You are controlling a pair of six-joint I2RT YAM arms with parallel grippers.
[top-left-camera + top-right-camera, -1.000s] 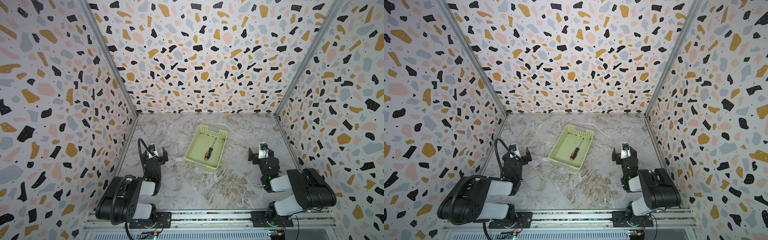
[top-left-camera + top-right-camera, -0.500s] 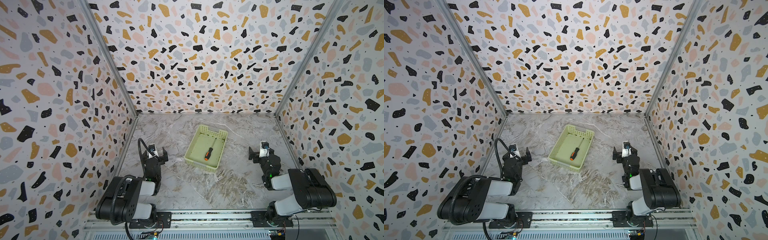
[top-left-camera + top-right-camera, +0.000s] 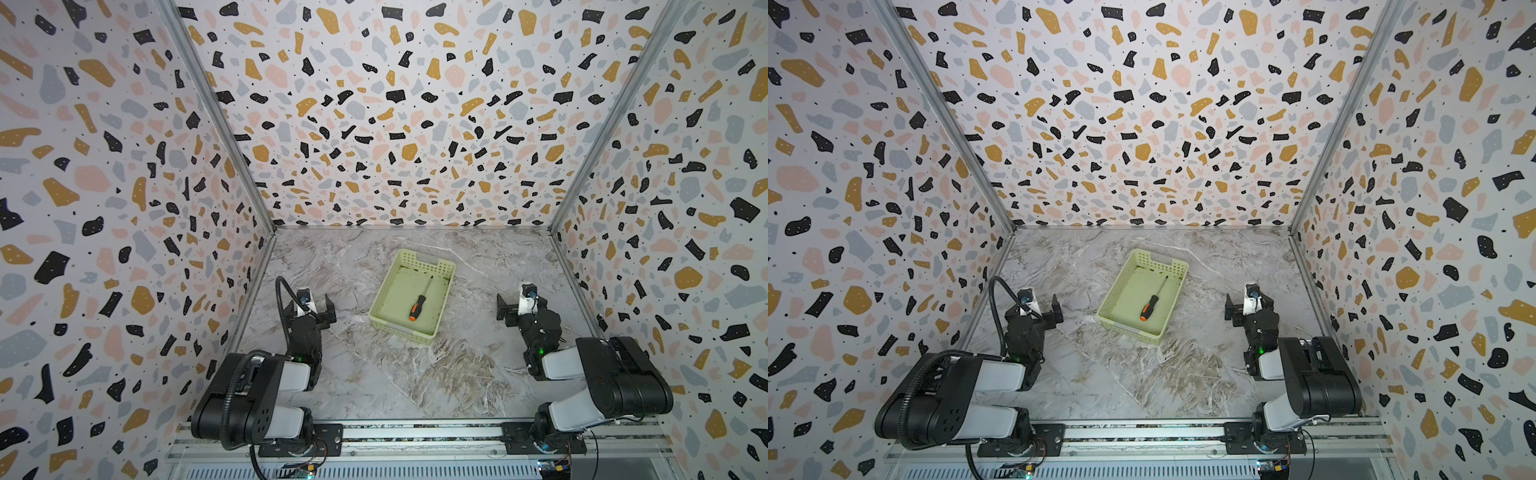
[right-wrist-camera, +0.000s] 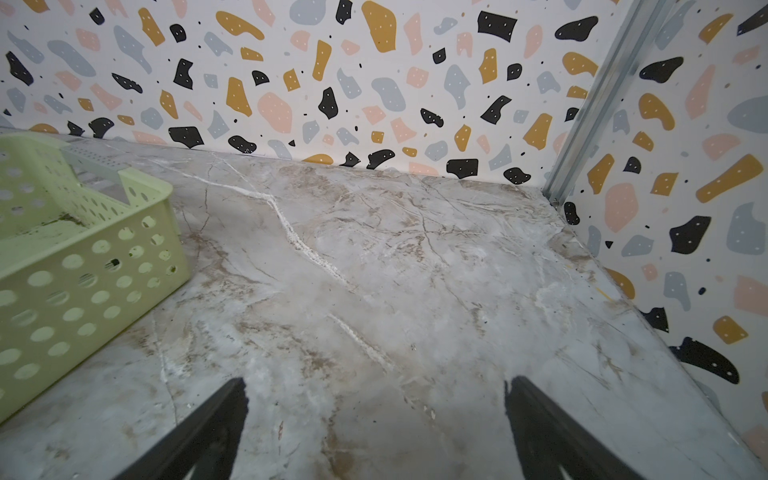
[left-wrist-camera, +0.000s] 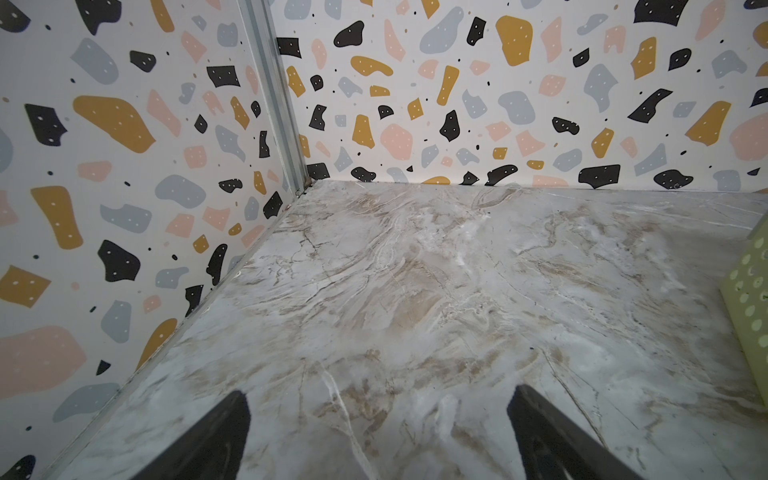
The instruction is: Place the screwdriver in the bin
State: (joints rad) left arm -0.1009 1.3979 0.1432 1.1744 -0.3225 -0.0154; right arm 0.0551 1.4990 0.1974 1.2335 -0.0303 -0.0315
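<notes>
The screwdriver (image 3: 419, 302) (image 3: 1152, 304), black-and-orange handle and thin dark shaft, lies flat on the floor of the pale yellow-green bin (image 3: 399, 329) (image 3: 1128, 328) in both top views, handle toward the near end. My left gripper (image 3: 312, 306) (image 3: 1040, 308) hangs low over the table left of the bin, open and empty. My right gripper (image 3: 519, 308) (image 3: 1246, 308) hangs right of the bin, also open and empty. In the left wrist view my left gripper (image 5: 380, 395) shows only marble between its fingers, with the bin (image 5: 750, 291) at the frame edge. In the right wrist view my right gripper (image 4: 376, 384) is equally bare, the bin (image 4: 75, 286) off to one side.
Terrazzo-patterned walls (image 3: 395, 124) close in the marble table (image 3: 395, 374) on three sides. Both arm bases sit on a metal rail (image 3: 415, 432) along the near edge. Bare marble lies all round the bin.
The right gripper has shifted only very slightly in place. The left arm, the bin and the screwdriver have not moved.
</notes>
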